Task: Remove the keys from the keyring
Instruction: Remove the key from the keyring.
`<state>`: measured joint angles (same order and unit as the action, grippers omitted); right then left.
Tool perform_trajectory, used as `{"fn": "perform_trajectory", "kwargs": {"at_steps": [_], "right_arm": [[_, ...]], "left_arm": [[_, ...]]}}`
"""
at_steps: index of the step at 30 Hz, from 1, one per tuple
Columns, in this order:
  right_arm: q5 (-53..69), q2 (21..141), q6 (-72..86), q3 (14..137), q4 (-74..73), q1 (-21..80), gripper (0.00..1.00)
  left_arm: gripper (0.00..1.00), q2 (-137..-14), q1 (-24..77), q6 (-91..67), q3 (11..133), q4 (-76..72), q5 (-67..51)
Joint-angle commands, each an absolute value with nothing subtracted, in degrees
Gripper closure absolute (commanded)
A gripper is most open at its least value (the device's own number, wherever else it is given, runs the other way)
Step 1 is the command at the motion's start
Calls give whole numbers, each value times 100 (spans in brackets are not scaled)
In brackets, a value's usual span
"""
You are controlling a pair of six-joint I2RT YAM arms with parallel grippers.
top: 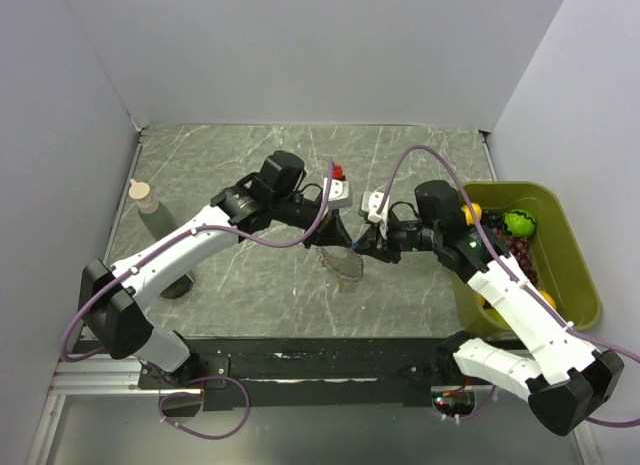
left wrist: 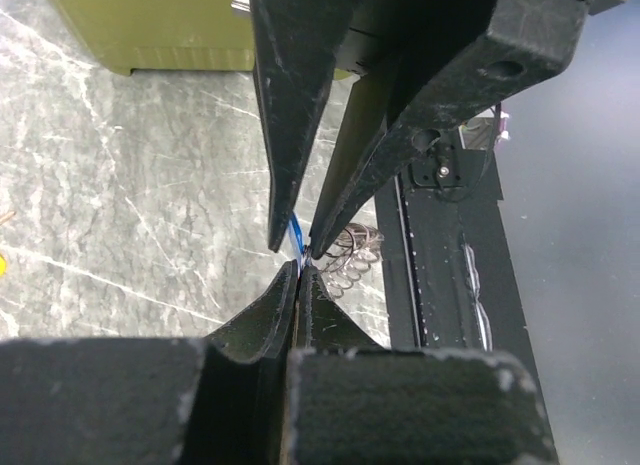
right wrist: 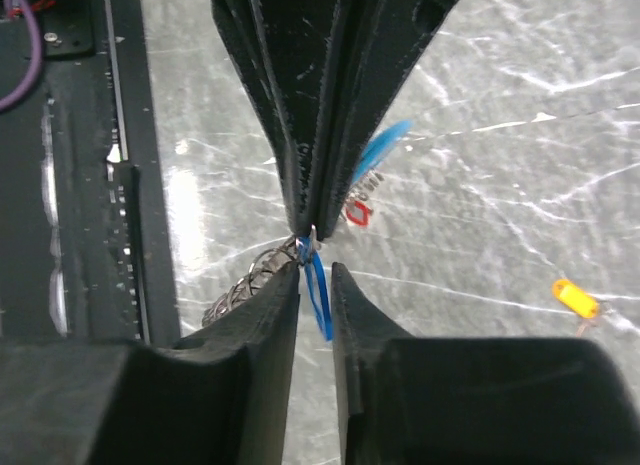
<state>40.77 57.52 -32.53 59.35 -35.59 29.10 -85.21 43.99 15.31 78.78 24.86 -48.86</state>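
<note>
The grey marbled counter (top: 250, 285) fills the scene. The left arm (top: 170, 250) reaches over it from the near left corner and the right arm (top: 520, 305) from the near right corner. The two arms meet over the middle of the counter.

An olive-green bin (top: 572, 265) stands at the right edge, and there are coloured fruits (top: 518, 223) inside it. A small bottle (top: 150, 207) stands upright near the left wall, well apart from the arms.

The left fingers (top: 338, 235) are clenched together, with no gap between them. At their tip they are grasping the keyring (right wrist: 245, 280). It is a silvery coil of links that is held above the counter and hangs down and to the side from that tip. The right fingers (top: 358, 249) point tip to tip against the left ones. They are released, with a narrow gap between them.

The blue key (right wrist: 320, 300) hangs from the pinched point of the keyring, down into this gap. I cannot tell if either pad touches it.

The light-blue strip (right wrist: 382, 147) shows from behind the left fingers, blurred. I cannot tell if it lies on the counter or hangs from the ring.

The red key (right wrist: 358, 212) lies on the counter, just beside the left fingers in the right wrist view. The orange key (right wrist: 574, 297) lies alone on the counter, well apart from the keyring.
</note>
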Motion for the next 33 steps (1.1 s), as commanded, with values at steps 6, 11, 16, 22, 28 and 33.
{"fn": "perform_trajectory", "kwargs": {"at_steps": [6, 11, 16, 22, 28, 33], "right_arm": [[4060, 5642, -3630, 5836, -3340, 2848, 77], [4254, 5660, -3761, 5845, -3472, 2839, 98], [4193, 5555, -3920, 5880, -3577, 2830, 100], [3639, 5247, -3630, 5889, -3173, 2830, 100], [3639, 5133, -3568, 6170, -3252, 2839, 100], [3481, 4984, -3656, 6249, -3287, 2830, 100]], "left_arm": [[99, -8148, 4377, 1608, 7980, 2575, -5651], [99, -8130, 4342, 1643, 8007, 2619, -5774], [99, -8095, 4280, 1644, 8016, 2637, -5792], [99, -8086, 4272, 1609, 7963, 2584, -5792], [99, -8174, 4271, 1617, 7963, 2593, -5792], [99, -8174, 4272, 1617, 7928, 2575, -5792]]}}
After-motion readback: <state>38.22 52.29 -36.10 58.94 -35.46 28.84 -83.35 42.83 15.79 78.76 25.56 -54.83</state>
